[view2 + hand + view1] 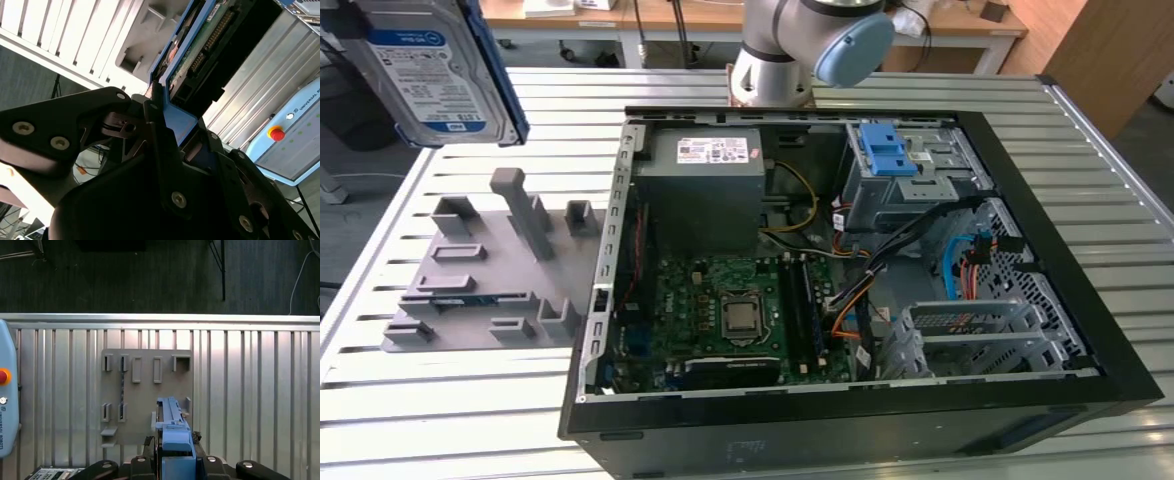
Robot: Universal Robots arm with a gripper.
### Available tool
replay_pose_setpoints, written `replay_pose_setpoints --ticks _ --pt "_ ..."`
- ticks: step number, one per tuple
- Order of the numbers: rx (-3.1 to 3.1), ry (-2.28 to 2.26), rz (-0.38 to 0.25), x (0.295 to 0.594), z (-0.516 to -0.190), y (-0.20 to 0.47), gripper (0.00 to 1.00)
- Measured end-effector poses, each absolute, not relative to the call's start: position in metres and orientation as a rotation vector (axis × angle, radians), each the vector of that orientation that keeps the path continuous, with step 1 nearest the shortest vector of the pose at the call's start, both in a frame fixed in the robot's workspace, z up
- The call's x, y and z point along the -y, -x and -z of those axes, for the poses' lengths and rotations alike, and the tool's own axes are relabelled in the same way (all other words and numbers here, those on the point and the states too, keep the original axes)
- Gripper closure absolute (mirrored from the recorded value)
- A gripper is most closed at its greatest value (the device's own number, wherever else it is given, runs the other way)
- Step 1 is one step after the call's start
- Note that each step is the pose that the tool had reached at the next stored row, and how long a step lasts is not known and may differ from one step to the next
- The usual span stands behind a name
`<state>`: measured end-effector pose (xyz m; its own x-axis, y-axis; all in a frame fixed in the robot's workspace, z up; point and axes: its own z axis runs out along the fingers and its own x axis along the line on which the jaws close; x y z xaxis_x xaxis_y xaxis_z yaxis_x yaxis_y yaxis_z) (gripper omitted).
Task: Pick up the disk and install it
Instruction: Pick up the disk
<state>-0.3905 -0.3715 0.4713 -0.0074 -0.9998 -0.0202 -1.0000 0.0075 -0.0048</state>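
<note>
Slatted metal counter (454, 420) carries an open case (854, 425) and a grey fixture (480, 270); the disk (434, 70) hangs high above the fixture at the exterior view's upper left, well apart from the case. Gripper (175, 442) is clamped on the disk's blue frame, with the disk standing out past the fingers in both wrist views. My call for this carry: hold the clamp tight, let nothing twist in the grip, and travel high enough to clear the case wall and the loose cables (914, 228) inside.
</note>
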Motion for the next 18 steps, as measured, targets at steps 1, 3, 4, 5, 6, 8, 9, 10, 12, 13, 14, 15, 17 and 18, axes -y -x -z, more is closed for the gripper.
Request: replay_pose_setpoints --ticks 1,3,4,5,6,8,9,10,12,13,14,15,17,18 --pt "-2.217 2.201 -0.017 0.372 -0.471 0.389 0.64" --pt "-2.217 2.201 -0.017 0.372 -0.471 0.386 0.64" --pt "-2.217 2.201 -0.017 0.372 -0.471 0.384 0.64" --pt "-2.217 2.201 -0.017 0.372 -0.471 0.382 0.64" --pt "-2.217 2.201 -0.017 0.372 -0.471 0.38 0.64" --pt "-2.217 2.201 -0.017 0.372 -0.471 0.376 0.64" --pt "-2.217 2.201 -0.017 0.372 -0.471 0.374 0.64" --pt "-2.217 2.201 -0.017 0.372 -0.471 0.372 0.64" --pt "-2.217 2.201 -0.017 0.372 -0.471 0.367 0.64" --pt "-2.217 2.201 -0.017 0.372 -0.471 0.364 0.64" --pt "-2.217 2.201 -0.017 0.372 -0.471 0.362 0.64" --pt "-2.217 2.201 -0.017 0.372 -0.471 0.36 0.64" --pt "-2.217 2.201 -0.017 0.372 -0.471 0.356 0.64" --pt "-2.217 2.201 -0.017 0.372 -0.471 0.354 0.64"
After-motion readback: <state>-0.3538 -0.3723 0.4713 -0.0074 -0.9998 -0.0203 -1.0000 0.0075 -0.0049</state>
